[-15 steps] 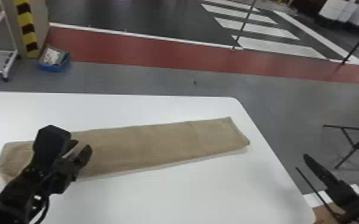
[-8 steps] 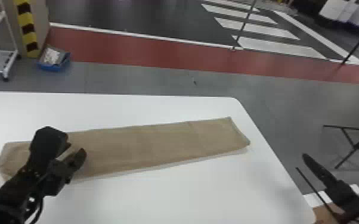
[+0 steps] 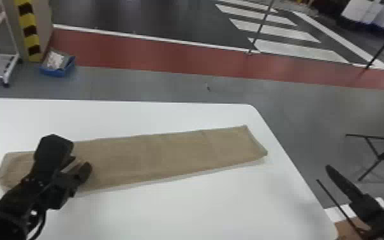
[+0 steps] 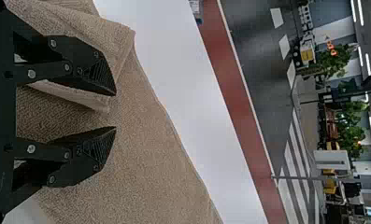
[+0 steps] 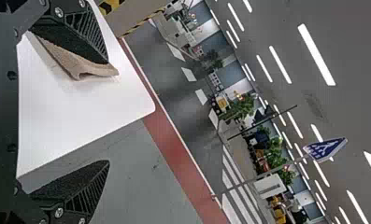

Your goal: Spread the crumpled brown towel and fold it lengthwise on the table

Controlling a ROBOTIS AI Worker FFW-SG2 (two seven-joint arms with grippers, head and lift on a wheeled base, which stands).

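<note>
Brown towel [image 3: 169,153] lay long, flat on table [image 3: 207,207]. My left pincer [image 3: 79,164] gaped over it, lower left; right pincer [image 3: 323,174] stood wide, lower right.

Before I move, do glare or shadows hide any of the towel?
Little, as far as I can tell: in the head view, a faint grey shadow on the table near its right edge, off the towel; in the left wrist view, darker shading on the towel between the left tool's fingers, weave still readable; in the right wrist view, ceiling lights glaring white, well away from the towel.
</note>
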